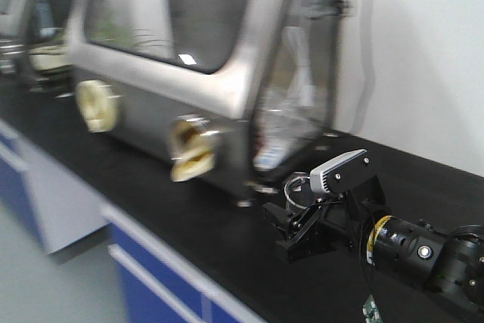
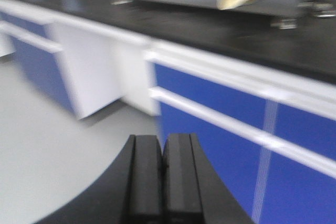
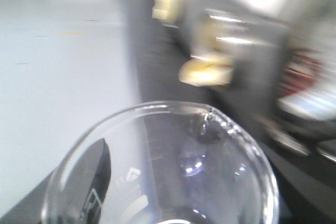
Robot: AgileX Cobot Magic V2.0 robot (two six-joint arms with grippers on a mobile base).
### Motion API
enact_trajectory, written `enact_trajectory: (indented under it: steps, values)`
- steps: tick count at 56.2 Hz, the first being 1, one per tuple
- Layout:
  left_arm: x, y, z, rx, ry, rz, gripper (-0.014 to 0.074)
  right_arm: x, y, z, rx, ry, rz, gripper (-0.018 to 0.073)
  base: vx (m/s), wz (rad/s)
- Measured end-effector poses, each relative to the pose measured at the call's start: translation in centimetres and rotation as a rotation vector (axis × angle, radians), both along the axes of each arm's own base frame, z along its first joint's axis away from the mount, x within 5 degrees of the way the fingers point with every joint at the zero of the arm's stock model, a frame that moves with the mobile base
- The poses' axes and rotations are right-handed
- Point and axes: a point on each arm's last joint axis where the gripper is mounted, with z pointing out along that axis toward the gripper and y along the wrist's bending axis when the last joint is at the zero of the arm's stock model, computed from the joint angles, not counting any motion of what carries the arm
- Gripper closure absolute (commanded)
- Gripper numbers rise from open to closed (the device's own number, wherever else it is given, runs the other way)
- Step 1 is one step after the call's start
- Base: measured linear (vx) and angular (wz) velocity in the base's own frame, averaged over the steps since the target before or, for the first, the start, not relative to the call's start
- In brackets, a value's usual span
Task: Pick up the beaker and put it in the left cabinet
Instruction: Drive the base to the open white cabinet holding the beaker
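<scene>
Beaker (image 1: 298, 187) clamped in the right tool (image 1: 293, 208), over the black desk (image 1: 151, 187).

Clear glass with a flared rim and a small spout, filling the right wrist view. Gripped between the tool's black fingers (image 3: 86, 182), one of them showing through the glass wall on the left. Seen from the front just off the near corner of a steel glove box (image 1: 166, 88) with cream port gloves (image 1: 190, 149), apart from it. Lifted off the desk. Left tool (image 2: 163, 177) with pads pressed flat together and nothing between them, aimed past grey floor (image 2: 52, 129) toward the blue drawer fronts (image 2: 210, 108) under the desk edge. Heavy blur in both wrist views.
</scene>
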Motion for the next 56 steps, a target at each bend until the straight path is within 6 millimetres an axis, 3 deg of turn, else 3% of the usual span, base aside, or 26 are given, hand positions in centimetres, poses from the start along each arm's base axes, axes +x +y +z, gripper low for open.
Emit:
enact_trajectory:
  steps: [24,56]
  values:
    - [0.0,0.0,-0.01,0.0,0.001,0.0,0.0593,0.0,0.0,0.0,-0.001,0.0,0.001,0.04,-0.01,0.96]
    - [0.0,0.0,-0.01,0.0,0.001,0.0,0.0593,0.0,0.0,0.0,-0.001,0.0,0.001,0.04,0.15,0.46]
